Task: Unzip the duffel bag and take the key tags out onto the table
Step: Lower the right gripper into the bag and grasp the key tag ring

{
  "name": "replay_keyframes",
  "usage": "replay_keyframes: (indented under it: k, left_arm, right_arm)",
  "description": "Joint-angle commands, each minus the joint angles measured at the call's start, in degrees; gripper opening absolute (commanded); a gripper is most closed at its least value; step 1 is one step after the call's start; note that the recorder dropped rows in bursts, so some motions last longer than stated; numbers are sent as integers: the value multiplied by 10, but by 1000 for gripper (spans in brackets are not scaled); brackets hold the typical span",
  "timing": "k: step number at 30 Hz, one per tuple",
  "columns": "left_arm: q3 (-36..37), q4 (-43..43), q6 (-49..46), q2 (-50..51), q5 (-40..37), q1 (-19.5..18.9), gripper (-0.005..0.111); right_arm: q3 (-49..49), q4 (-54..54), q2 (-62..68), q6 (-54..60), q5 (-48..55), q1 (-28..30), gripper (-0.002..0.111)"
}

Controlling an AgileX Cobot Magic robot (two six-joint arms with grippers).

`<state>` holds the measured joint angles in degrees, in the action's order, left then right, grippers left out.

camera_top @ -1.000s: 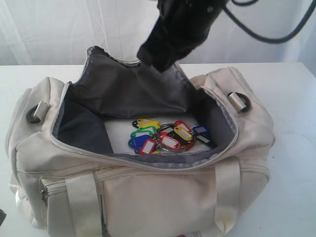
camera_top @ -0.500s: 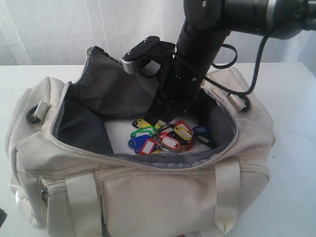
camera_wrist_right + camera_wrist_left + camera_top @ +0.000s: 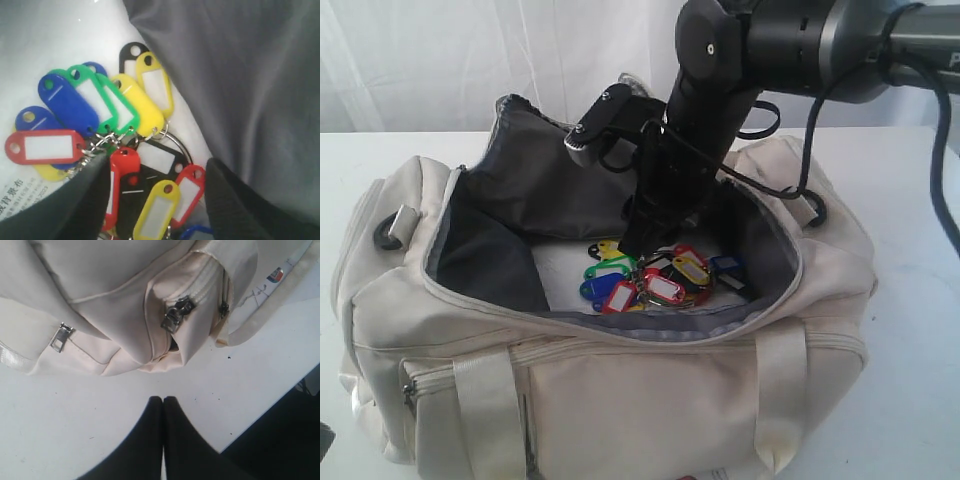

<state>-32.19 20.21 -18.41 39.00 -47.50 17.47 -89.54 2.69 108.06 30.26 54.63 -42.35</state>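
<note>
Has dropped, within the last second, from above the rear flap down into the gaping mouth of the large cream fabric duffel bag [image 3: 620, 400], already unzipped along the top. Now holds the black right gripper [image 3: 632, 238] just over the bunch of small coloured plastic key tags [image 3: 650, 280] on their metal rings. Has spread the jaws too: in the right wrist view, one dark finger to each side of the bunch, released, nothing clasped yet; whether touching the tags, hard to tell. No shift in the tags themselves: lying as before on the white sheet [image 3: 560, 265] at the bottom of the bag, beside the dark grey lining [image 3: 490, 260], not out on the plain white table [image 3: 910, 380].

Judged from this: unzipping done, reach done, grasp next. Needs a closing on rings or tags, then a lift clear of the sagging lining.

Keeps the black left gripper [image 3: 162, 402] clenched on nothing, fingers pressed together, over bare table near the bag's end pocket with its metal zip pulls [image 3: 175, 317].

For writing: blank white windows on many of the tags in view. Printed characters [image 3: 20, 197] at the edge of the white sheet, seemingly Chinese with some digits, too blurred to read. On a white paper tag [image 3: 252, 297] in the left wrist view, a small red-and-blue mark [image 3: 274, 275] and a thin scrawl, neither legible. No brand made out on the bag
</note>
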Motion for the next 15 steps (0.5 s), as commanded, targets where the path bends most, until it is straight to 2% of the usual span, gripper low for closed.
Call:
replay_keyframes:
  k: [1, 5, 15]
  left_arm:
    - [4, 12, -1, -6, -5, -2, 0]
    - [4, 12, -1, -6, -5, -2, 0]
    - [4, 14, -1, -6, -5, -2, 0]
  right_arm:
    - [3, -4, 19, 14, 1, 2, 54]
    - [3, -32, 42, 71, 9, 2, 54]
    - [3, -52, 95, 71, -29, 2, 54]
